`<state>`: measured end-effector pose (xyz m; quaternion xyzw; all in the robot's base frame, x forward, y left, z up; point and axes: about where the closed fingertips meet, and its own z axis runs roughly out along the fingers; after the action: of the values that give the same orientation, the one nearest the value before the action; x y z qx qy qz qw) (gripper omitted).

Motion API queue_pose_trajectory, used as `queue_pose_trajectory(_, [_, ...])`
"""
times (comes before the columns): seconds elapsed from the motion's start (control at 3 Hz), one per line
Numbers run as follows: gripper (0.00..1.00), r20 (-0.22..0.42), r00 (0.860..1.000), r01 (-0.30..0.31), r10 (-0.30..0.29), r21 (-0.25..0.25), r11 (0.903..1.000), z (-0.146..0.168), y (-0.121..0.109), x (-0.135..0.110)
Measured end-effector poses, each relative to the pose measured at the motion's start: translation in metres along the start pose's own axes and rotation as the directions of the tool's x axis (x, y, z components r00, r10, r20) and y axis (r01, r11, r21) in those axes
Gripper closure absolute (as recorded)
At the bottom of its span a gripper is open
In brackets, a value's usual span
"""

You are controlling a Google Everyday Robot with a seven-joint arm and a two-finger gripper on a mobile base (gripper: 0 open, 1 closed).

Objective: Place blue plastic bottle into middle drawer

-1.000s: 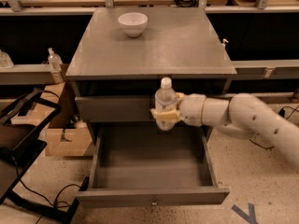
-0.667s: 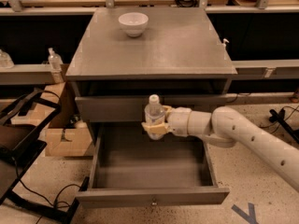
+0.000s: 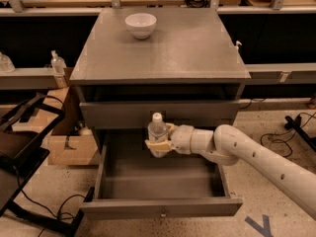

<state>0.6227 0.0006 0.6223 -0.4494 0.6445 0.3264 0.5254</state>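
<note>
The blue plastic bottle is a clear bottle with a white cap, held upright. My gripper is shut on the bottle's body, its cream fingers wrapped around it. My white arm reaches in from the lower right. The bottle hangs above the open middle drawer, over the back middle of its box interior, just in front of the closed drawer front above. The drawer is pulled out wide, with a small brass knob on its front.
A white bowl stands at the back left of the grey cabinet top. A smaller clear bottle sits on a shelf at the left. A cardboard box and black frame lie on the floor at left.
My gripper has carried the bottle leftward and downward, from in front of the upper drawer front to over the open drawer's interior.
</note>
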Motion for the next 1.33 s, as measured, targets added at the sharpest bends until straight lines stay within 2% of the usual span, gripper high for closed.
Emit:
queue_pose_trajectory(0.33, [1.0,0.016,1.0,-0.016,0.016,-0.022,0.9996,0.014,0.005,0.016])
queue_pose_trajectory(0.67, [1.0,0.049,0.998,-0.041,0.045,-0.075,0.9963,0.047,0.019,0.051])
queue_pose_trajectory(1.0, [1.0,0.047,0.998,-0.036,0.044,-0.156,0.987,0.089,0.038,0.088])
queue_pose_trajectory(1.33, [1.0,0.034,0.999,-0.012,0.02,-0.221,0.9751,0.122,0.05,0.114])
